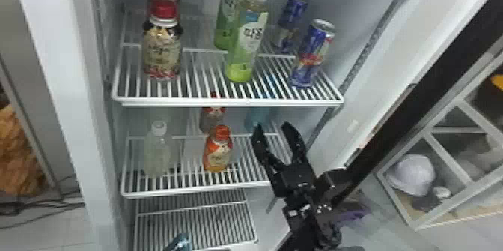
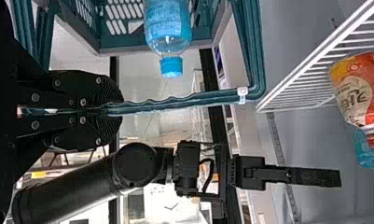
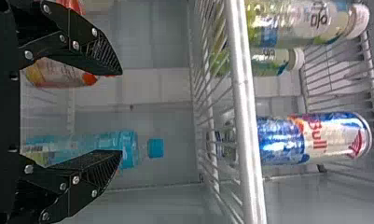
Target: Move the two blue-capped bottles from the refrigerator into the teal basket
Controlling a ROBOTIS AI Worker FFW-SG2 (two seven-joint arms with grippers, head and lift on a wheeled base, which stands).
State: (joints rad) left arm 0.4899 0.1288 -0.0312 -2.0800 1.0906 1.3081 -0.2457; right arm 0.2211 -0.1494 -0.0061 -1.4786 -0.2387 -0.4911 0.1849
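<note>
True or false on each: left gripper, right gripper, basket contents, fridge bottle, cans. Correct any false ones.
1. The left gripper is shut on the basket's handle. True.
2. The right gripper has its fingers pressed together. False: they stand apart.
3. One blue-capped bottle is in the teal basket. True.
4. Another blue-capped bottle is in the fridge. True.
5. In the head view, the cans stand left of the green bottles. False: they stand to the right.
</note>
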